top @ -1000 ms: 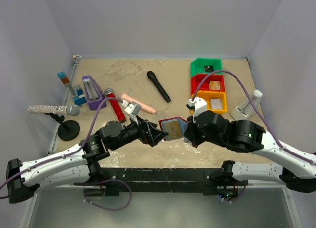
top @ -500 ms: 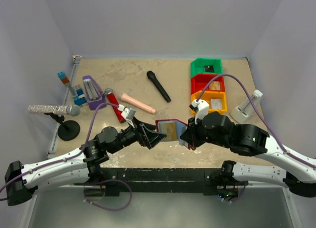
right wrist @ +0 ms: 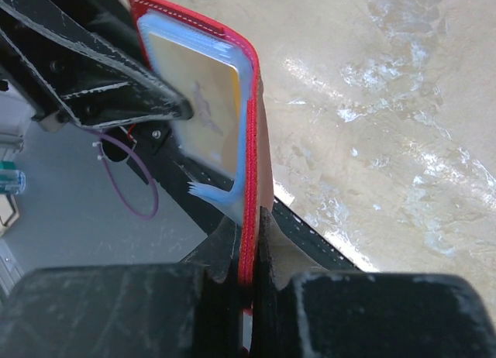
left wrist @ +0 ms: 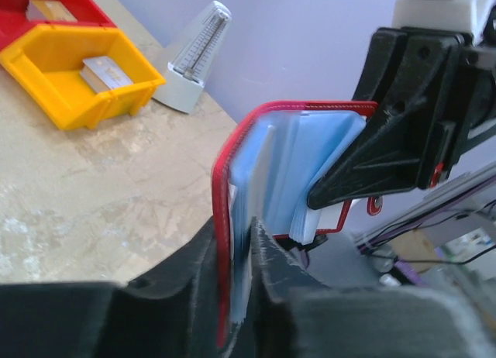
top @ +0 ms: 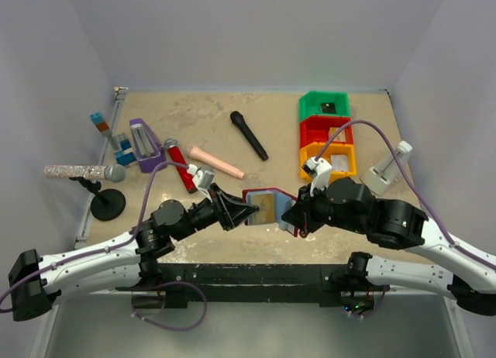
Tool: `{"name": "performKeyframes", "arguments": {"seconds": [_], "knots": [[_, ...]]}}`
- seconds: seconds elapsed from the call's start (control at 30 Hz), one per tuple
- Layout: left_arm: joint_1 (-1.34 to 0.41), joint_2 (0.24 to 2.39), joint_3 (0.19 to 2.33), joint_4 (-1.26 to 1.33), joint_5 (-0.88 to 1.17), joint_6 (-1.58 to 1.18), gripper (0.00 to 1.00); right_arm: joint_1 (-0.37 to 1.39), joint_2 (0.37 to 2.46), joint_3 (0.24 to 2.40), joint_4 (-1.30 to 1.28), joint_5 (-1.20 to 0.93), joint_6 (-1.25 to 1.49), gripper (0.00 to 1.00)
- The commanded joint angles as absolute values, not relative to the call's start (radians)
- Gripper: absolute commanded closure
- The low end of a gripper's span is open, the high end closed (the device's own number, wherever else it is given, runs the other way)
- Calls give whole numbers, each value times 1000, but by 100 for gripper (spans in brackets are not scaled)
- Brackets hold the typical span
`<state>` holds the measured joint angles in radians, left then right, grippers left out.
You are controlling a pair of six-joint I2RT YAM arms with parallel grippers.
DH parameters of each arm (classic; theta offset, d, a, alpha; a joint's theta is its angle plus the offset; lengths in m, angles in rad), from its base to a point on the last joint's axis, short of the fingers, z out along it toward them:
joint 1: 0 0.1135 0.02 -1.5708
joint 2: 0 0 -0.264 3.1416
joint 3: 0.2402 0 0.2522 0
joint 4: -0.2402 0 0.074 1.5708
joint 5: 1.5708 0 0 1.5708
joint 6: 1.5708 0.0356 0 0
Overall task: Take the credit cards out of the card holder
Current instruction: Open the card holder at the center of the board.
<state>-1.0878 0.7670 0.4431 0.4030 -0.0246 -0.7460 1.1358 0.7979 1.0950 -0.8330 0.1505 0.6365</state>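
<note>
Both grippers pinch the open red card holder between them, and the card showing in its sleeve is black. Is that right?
Not quite: the card showing is tan-gold, not black; the right wrist view shows it. The left gripper and right gripper do both pinch the open red card holder.

**Card holder fanned open, cards in and out**

We see the dark red folding card holder (top: pixel 267 207) spread open on edge, its pale blue shiny sleeves fanned. A thin tan-gold credit card (right wrist: pixel 198 102) sits in the exposed sleeve. Well apart, a black card (top: pixel 328 107) lies in the green bin (top: pixel 306 108), a tan card (top: pixel 338 134) in the red bin (top: pixel 310 129), and a silver-grey card (top: pixel 339 164) in the yellow bin (top: pixel 308 158).
</note>
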Motion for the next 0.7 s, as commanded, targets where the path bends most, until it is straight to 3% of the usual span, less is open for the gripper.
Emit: {"name": "performKeyframes", "arguments": {"seconds": [0.0,0.07,0.2,0.27,0.33,0.67], "knots": [[-1091,733,437,480,23,-712,100,1126,764,1072,-747,118,641,100],[-1091,727,455,439,23,-706,100,1121,762,1075,-756,109,631,99],[-1091,719,518,306,3,-700,100,1117,746,1083,-785,117,607,41],[-1092,721,563,227,-27,-693,100,1114,730,1083,-784,124,606,28],[-1100,735,609,151,-58,-681,100,1111,729,1098,-791,143,607,22],[-1207,877,863,-182,-254,-627,100,1111,838,1239,-848,206,638,18]]}}
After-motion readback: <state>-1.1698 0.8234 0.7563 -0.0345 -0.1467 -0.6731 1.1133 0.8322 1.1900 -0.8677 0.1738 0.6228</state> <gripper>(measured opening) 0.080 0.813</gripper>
